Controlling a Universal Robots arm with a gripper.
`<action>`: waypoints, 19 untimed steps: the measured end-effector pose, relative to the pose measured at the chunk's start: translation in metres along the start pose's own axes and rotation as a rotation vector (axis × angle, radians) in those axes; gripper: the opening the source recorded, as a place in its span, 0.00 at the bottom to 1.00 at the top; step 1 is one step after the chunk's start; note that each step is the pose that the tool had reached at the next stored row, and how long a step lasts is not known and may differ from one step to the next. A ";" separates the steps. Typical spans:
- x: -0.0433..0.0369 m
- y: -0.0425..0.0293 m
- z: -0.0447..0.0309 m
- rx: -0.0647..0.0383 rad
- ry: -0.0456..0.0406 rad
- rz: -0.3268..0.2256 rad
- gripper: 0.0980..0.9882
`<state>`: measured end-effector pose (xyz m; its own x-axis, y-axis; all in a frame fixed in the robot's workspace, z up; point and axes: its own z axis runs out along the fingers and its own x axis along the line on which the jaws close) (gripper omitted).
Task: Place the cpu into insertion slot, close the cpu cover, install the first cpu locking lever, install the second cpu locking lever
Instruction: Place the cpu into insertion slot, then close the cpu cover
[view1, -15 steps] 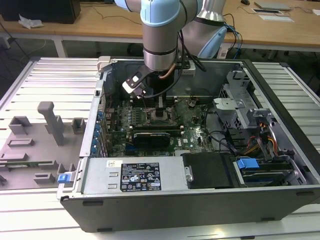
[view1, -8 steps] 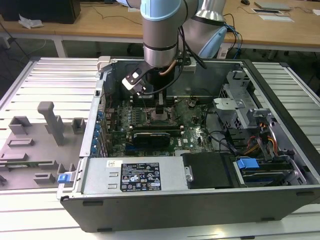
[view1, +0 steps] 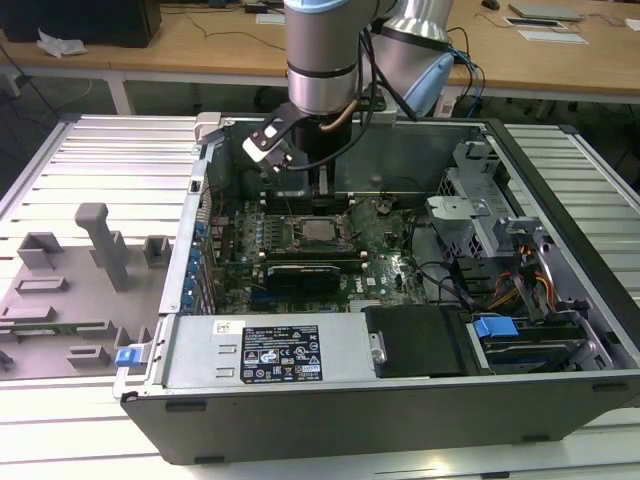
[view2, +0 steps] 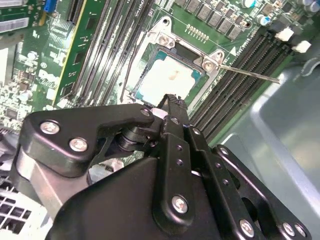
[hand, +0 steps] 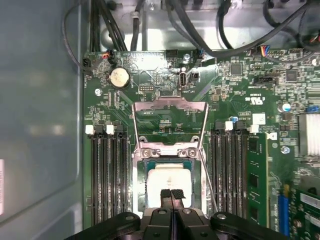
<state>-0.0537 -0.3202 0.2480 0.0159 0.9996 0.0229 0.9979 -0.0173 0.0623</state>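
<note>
Wooden desks run along the back of the room, and in front of them a slatted metal table (view1: 70, 150) carries an open computer case (view1: 400, 410) lying on its side, with grey fixture blocks (view1: 100, 245) at the exterior view's left. The robot arm (view1: 320, 60) reaches down into the case from the far side, and its hand (view1: 322, 187) hangs just above the green motherboard (view1: 385, 245). In both wrist views the hand (hand: 171, 194) (view2: 172, 101) has its two black fingers pressed together with nothing between them, the tips over the near edge of the cpu (hand: 167, 179); whether they touch it I cannot tell. The cpu (view2: 167, 79) lies flat in the insertion slot (hand: 138, 180), silvery top up, and shows in the exterior view as a pale square (view1: 318, 232) in the middle of the board. The cpu cover (hand: 170, 104) is swung open, standing back from the socket on its hinge, so that the board shows through its square window. A thin wire locking lever (hand: 210, 185) stands loose beside the socket, between it and the black memory slots (hand: 230, 170); further memory slots (hand: 107, 170) run along the socket's other side.
</note>
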 end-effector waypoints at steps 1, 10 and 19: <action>0.0001 0.0002 -0.0045 0.000 -0.0002 0.000 0.01; 0.0004 0.0010 -0.0163 0.000 -0.0006 0.000 0.01; 0.0004 0.0010 -0.0166 0.000 -0.0006 0.000 0.01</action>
<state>-0.0537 -0.3201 0.2646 0.0159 0.9996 0.0223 0.9979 -0.0172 0.0623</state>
